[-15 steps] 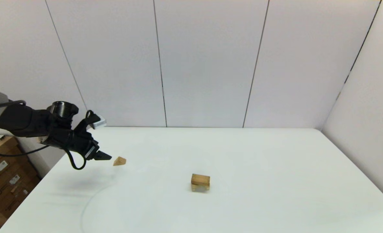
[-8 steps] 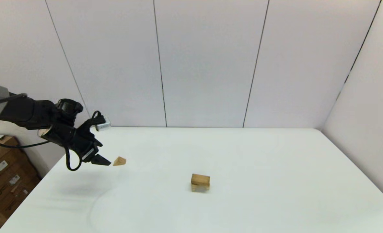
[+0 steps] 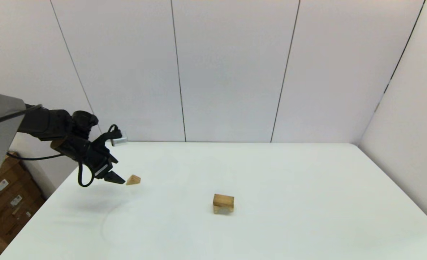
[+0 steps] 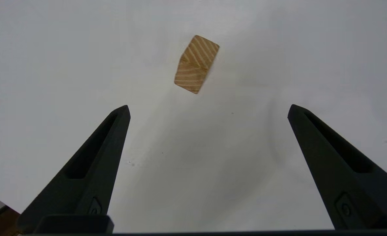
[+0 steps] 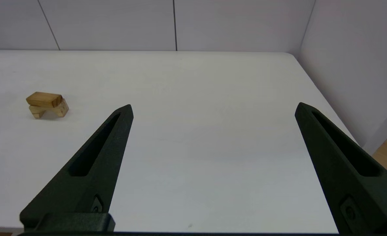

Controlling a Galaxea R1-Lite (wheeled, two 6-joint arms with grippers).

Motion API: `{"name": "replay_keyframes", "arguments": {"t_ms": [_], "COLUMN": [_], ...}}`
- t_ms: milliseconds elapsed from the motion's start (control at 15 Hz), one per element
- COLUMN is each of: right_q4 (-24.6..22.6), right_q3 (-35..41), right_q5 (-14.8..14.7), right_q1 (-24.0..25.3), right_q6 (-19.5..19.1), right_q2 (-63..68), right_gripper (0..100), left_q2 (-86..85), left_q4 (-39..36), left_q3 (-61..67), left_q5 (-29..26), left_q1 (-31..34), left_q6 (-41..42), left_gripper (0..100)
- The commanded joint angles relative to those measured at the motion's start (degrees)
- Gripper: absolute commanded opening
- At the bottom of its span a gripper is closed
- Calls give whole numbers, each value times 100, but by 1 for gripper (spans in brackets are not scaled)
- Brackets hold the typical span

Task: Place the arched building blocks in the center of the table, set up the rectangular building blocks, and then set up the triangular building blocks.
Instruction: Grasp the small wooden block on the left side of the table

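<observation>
The left gripper [image 3: 116, 179], black with two long pointed fingers [image 4: 95, 164], hangs low over the left part of the large white smooth table [image 3: 289, 216] with its fingers spread wide and nothing between them. Just beyond its fingertips, apart from them, lies the small light-wood triangular wedge block [image 3: 133, 180], resting on the tabletop with striped grain showing on its faces; in the left wrist view it sits ahead of the gap between the fingers [image 4: 196, 64]. Well away toward the middle of the table stands the chunky light-wood arched block [image 5: 49, 111] on its two short legs, and the flat light-brown rectangular wooden bar [image 3: 223, 200] lies on top of it, turned slightly askew. The right gripper [image 5: 213, 108] is off to the right side near the table's front edge, fingers also wide apart and empty.
</observation>
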Motion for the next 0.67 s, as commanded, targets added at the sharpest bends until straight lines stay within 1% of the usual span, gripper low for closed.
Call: {"name": "replay_keyframes", "arguments": {"t_ms": [67,267,467,667], "right_q4": [-2,-2,-2,-2], "right_q3": [0,0,0,0], "right_q5": [0,0,0,0], "right_q1": [1,1,1,1], "right_q6": [0,0,0,0], "right_q2": [-1,-1,-1,-1], "right_gripper": [100,100,100,100], "left_q2": [464,693,930,1070], "left_q4": [31,83,409,479], "left_q3": [-324,-587,-992,-1211], "left_q5": [-15,-32,-50,-129], "left_q1": [2,2,-25,-113], "left_q6": [32,32,32,32], "left_gripper": [100,100,100,100]}}
